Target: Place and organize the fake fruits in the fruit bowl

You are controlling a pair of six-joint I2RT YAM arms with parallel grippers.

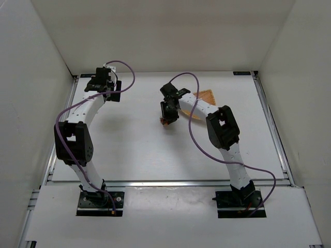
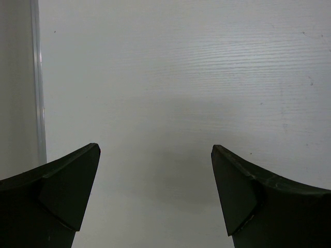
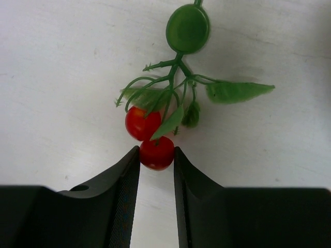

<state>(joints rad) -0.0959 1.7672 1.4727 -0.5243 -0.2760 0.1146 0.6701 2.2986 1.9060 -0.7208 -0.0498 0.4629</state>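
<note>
Near the bench's middle, the right gripper (image 3: 156,151) pinches its ribbed black fingers (image 3: 124,196) on one glossy red ball of the berry sprig (image 3: 143,124). The sprig's thin green plastic stems, limp leaves and flat round disc fan out over the matte white bench (image 1: 134,150). Just beyond, an orange-tan corner of the bowl (image 1: 207,96) shows behind that arm. At the far left corner, the left gripper (image 2: 155,148) gapes wide, holding nothing.

No legible text or labels anywhere.
</note>
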